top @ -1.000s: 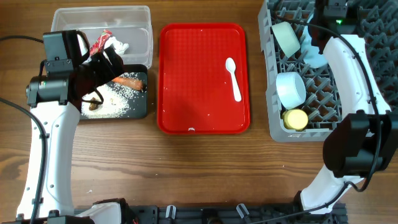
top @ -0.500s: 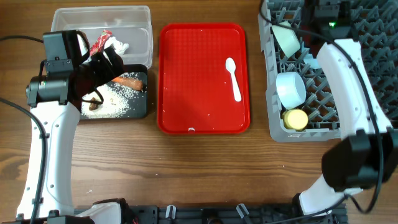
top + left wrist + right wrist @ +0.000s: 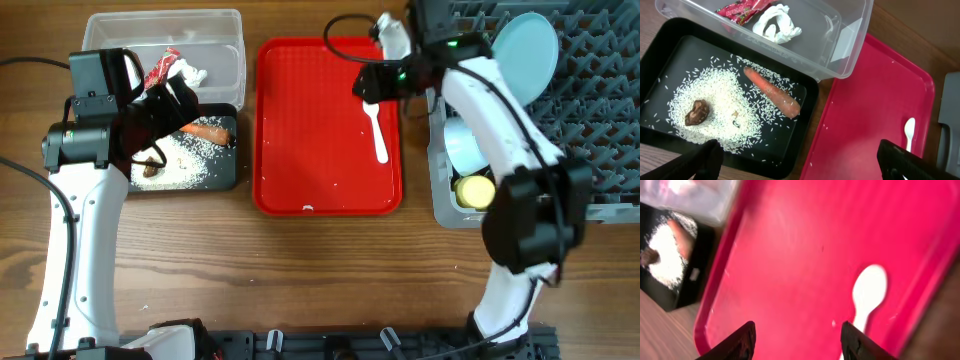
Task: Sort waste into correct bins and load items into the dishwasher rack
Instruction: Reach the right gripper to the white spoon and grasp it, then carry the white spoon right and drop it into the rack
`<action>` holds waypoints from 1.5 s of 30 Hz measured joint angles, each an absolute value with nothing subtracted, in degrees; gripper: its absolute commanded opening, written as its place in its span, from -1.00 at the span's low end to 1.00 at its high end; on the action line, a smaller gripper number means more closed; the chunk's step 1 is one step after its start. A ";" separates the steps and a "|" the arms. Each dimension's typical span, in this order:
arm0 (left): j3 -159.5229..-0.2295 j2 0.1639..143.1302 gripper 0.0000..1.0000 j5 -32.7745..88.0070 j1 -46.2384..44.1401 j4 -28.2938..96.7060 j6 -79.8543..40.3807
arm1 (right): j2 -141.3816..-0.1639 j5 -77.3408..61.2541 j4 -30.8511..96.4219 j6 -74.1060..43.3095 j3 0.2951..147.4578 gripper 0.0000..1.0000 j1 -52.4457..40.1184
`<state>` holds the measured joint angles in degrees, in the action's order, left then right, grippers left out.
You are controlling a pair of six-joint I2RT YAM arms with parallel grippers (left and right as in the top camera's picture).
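The white spoon (image 3: 376, 129) lies on the flat red tray (image 3: 310, 150); it also shows in the right wrist view (image 3: 867, 292) and the left wrist view (image 3: 908, 132). My right gripper (image 3: 366, 84) is open and empty above the tray's far right, just beyond the spoon's bowl. The grey rack (image 3: 600, 130) holds a pale blue plate (image 3: 524, 55), a bowl (image 3: 462, 143) and a yellow cup (image 3: 475, 191). My left gripper (image 3: 165, 110) is open and empty above the black tray (image 3: 670, 45), which holds rice (image 3: 685, 97), a carrot piece (image 3: 772, 91) and a dark lump (image 3: 695, 112). The clear tub (image 3: 225, 60) holds the red wrapper (image 3: 742, 7) and white paper (image 3: 775, 24).
The red tray (image 3: 790, 255) sits between the two bins and the rack. A black cable (image 3: 345, 25) loops over the tray's far edge. Bare wooden table (image 3: 300, 270) lies in front of the tray.
My right arm has swung left from over the rack to above the red tray near the spoon. The pale blue plate now shows upright in the rack. The left arm has not moved.
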<state>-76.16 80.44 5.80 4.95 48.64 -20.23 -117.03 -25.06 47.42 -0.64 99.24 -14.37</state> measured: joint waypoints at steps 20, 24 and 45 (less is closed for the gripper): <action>-76.16 80.44 1.00 5.80 4.95 48.64 -20.23 | -129.51 -17.47 49.34 -4.51 99.24 -0.14 -14.44; -76.16 80.44 1.00 5.78 4.95 48.62 -20.23 | -129.97 -17.32 47.77 -4.71 99.07 -0.19 -14.33; -76.16 80.44 1.00 5.80 4.95 48.64 -20.23 | -129.95 -19.70 45.15 -5.82 98.63 -0.91 -14.33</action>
